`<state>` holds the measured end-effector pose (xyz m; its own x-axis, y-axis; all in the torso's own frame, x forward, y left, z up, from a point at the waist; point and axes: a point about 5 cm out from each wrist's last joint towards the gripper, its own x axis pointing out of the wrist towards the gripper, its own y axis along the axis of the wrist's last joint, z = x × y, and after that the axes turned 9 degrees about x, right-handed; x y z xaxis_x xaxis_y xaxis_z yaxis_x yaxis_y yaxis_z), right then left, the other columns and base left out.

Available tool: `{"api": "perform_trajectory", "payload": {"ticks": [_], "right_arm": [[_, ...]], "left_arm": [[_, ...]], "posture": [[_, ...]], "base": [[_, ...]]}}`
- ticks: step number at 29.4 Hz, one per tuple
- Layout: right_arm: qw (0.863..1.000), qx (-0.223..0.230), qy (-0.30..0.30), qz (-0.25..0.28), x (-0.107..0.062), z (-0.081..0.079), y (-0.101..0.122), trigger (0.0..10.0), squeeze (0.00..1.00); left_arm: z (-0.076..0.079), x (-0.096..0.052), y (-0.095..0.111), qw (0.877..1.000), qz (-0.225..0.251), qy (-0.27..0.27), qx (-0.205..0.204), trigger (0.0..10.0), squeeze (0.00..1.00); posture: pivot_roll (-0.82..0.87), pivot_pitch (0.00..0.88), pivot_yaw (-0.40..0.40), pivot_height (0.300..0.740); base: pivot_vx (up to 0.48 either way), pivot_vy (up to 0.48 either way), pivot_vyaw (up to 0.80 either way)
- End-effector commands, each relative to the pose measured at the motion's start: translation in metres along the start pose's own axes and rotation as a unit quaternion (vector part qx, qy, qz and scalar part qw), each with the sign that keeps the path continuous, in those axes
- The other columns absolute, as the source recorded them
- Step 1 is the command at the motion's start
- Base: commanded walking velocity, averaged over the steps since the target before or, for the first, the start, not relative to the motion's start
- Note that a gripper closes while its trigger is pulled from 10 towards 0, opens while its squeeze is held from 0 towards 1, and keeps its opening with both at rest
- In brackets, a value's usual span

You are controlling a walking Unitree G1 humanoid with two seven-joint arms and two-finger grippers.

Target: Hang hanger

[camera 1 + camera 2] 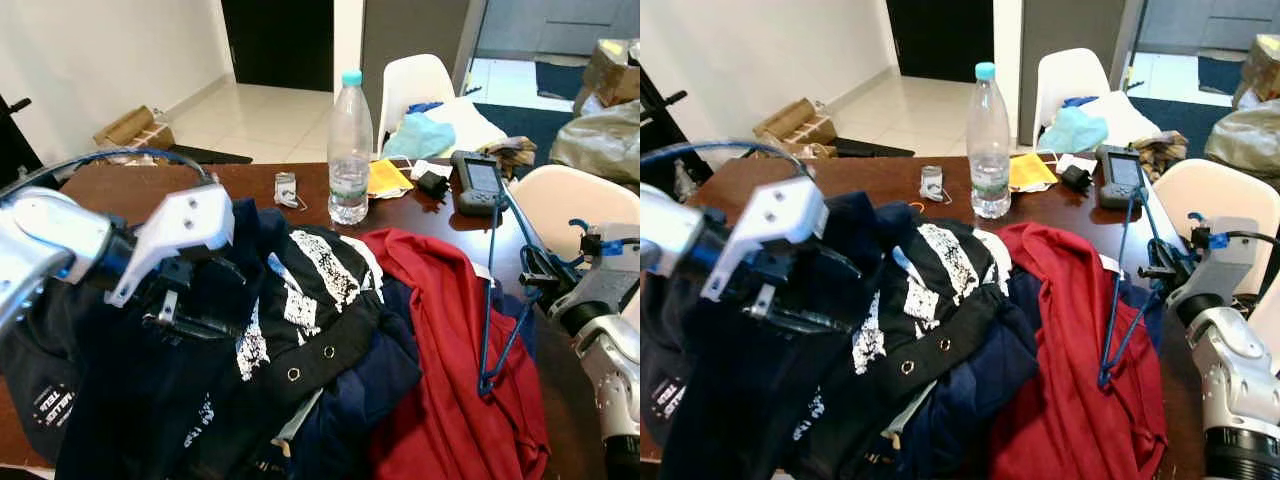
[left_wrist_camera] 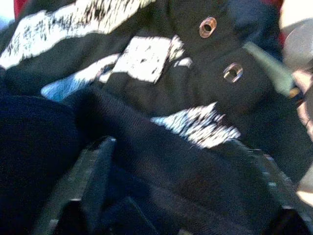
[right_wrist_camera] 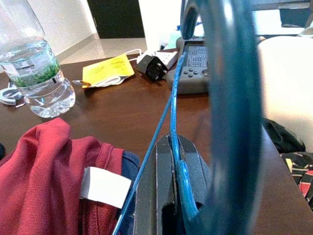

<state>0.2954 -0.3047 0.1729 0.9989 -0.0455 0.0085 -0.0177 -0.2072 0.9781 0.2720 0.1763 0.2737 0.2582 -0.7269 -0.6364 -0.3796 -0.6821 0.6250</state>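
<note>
Two grippers work a cluttered tabletop (image 1: 250,185) heaped with clothes. On the robot's right, the right gripper (image 1: 533,272) has its black fingers (image 3: 157,188) pressed together on the thin wire of a blue hanger (image 1: 492,300), clamped near its hook end. From that grip the hanger's long axis runs back and left — down over a red garment (image 1: 440,360), with its far corner dipping toward the pile's front edge, and another wire rising toward a handheld device (image 1: 478,182). The left gripper (image 1: 185,300) moves over a dark navy garment (image 1: 140,400), fingers parted around a fold of the fabric, beside a black-and-white printed top (image 1: 310,290). The hanger lies well apart from it, so the right arm is judged nearer — already holding what must be hung.
</note>
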Motion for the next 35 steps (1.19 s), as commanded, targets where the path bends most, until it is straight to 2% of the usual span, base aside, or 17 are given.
{"api": "perform_trajectory", "payload": {"ticks": [1,3,4,15,16,17,18,20,22,32,34,35], "right_arm": [[1.000,0.003,0.000,0.004,-0.001,-0.001,-0.002,10.0,0.00],[1.000,0.004,-0.002,0.005,-0.003,0.000,-0.001,10.0,0.00],[1.000,0.005,-0.005,0.006,-0.004,0.002,-0.001,10.0,0.00],[1.000,0.006,-0.006,0.006,-0.004,0.002,-0.003,10.0,0.00],[1.000,0.006,-0.006,0.006,-0.005,0.002,-0.003,10.0,0.00],[1.000,0.006,-0.006,0.006,-0.005,0.002,-0.003,10.0,0.00],[1.000,0.006,-0.006,0.006,-0.005,0.002,-0.002,10.0,0.00],[1.000,0.006,-0.005,0.005,-0.005,0.001,-0.003,10.0,0.00],[1.000,0.006,-0.005,0.005,-0.005,0.001,-0.003,10.0,0.00],[1.000,0.007,-0.004,0.004,-0.005,0.000,-0.003,10.0,0.00],[1.000,0.007,-0.006,0.004,-0.005,0.001,-0.003,10.0,0.00],[1.000,0.007,-0.006,0.004,-0.005,0.001,-0.003,10.0,0.00]], "left_arm": [[-0.003,0.003,0.000,1.000,-0.009,0.005,0.009,10.0,1.00],[-0.007,0.007,0.001,1.000,-0.010,0.023,0.014,10.0,1.00],[-0.014,0.016,0.001,0.998,-0.022,0.052,0.021,10.0,1.00],[-0.025,0.026,0.000,0.993,-0.040,0.104,0.038,10.0,1.00],[-0.034,0.024,0.007,0.989,-0.026,0.141,0.048,10.0,0.62],[-0.034,0.024,0.007,0.989,-0.026,0.141,0.048,10.0,0.62],[-0.046,0.018,0.019,0.980,0.005,0.189,0.060,10.0,0.00],[-0.062,0.008,0.035,0.964,0.048,0.253,0.070,10.0,0.00],[-0.066,0.005,0.039,0.959,0.058,0.266,0.072,10.0,0.00],[-0.061,0.009,0.034,0.965,0.046,0.249,0.067,10.0,0.00],[-0.047,0.019,0.022,0.979,0.024,0.197,0.038,10.0,0.00],[-0.047,0.019,0.022,0.979,0.024,0.197,0.038,10.0,0.00]], "posture": [[0.07,0.046,0.070,0.740],[0.07,0.047,0.072,0.740],[0.07,0.049,0.072,0.740],[0.07,0.050,0.073,0.740],[0.07,0.054,0.070,0.740],[0.07,0.054,0.070,0.740],[0.07,0.056,0.069,0.740],[0.07,0.056,0.068,0.740],[0.07,0.056,0.068,0.740],[0.07,0.060,0.068,0.740],[0.07,0.060,0.069,0.740],[0.07,0.060,0.069,0.740]], "base": [[0.000,0.000,0.00],[0.000,0.000,0.00],[0.000,0.000,0.00],[0.000,0.000,0.00],[0.000,0.000,0.00],[0.000,0.000,0.00],[0.000,0.000,0.00],[0.000,0.000,0.00],[0.000,0.000,0.00],[0.000,0.000,0.00],[0.000,0.000,0.00],[0.000,0.000,0.00]]}}
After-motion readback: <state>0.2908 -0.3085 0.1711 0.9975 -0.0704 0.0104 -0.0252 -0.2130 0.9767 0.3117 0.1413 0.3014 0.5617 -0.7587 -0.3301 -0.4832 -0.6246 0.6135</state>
